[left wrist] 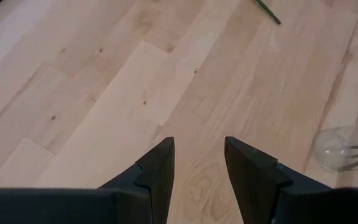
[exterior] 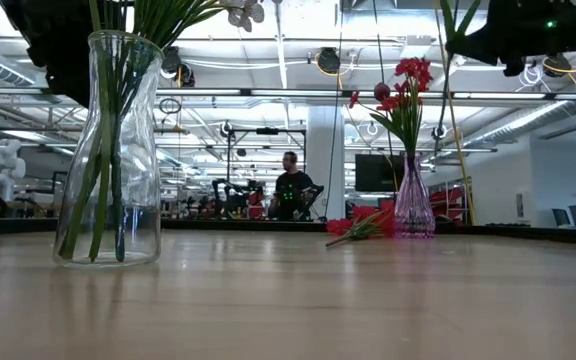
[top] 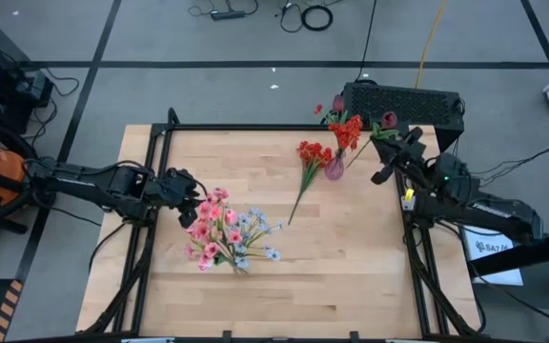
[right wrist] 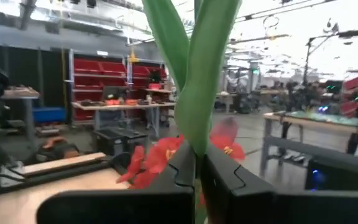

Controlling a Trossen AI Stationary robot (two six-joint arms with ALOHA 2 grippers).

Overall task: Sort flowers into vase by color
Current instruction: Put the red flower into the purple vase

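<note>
Here, right gripper [right wrist: 197, 180] jaws clamped on a tulip stem [right wrist: 197, 81], seemingly red-budded, left gripper [left wrist: 197, 177] jaws apart, empty.

No text, label, brand or number is legible on anything on the table.

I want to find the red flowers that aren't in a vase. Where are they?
The loose red spray lies flat on the table in the high view, toward the far right, just left of the pink vase holding other red flowers.
</note>
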